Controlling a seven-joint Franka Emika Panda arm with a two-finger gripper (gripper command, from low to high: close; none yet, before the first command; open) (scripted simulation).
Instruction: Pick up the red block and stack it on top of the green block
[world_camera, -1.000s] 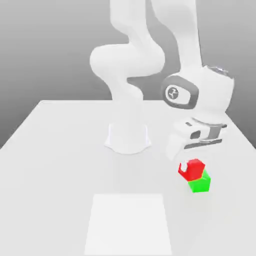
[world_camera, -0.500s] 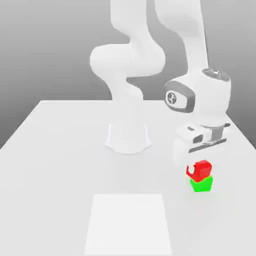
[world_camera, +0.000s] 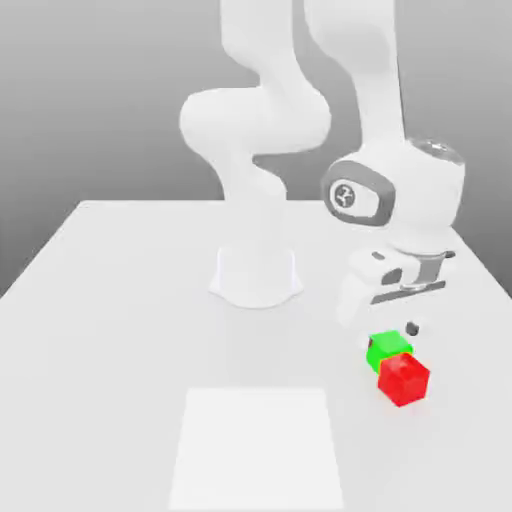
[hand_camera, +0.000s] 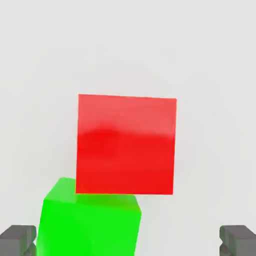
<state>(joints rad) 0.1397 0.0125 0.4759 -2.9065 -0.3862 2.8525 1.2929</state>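
The red block (world_camera: 404, 379) is seen lying on the desk (world_camera: 120, 330) just beside the green block (world_camera: 388, 348), not on top of it; the pincer (world_camera: 392, 322) hangs spread wide above them, holding nothing. The red cube is judged light, rigid and somewhat slick, so two opposite flat faces should be gripped squarely near mid-height

Red block (world_camera: 403, 378) — glossy bright red; green block (world_camera: 387, 348) — plain green.
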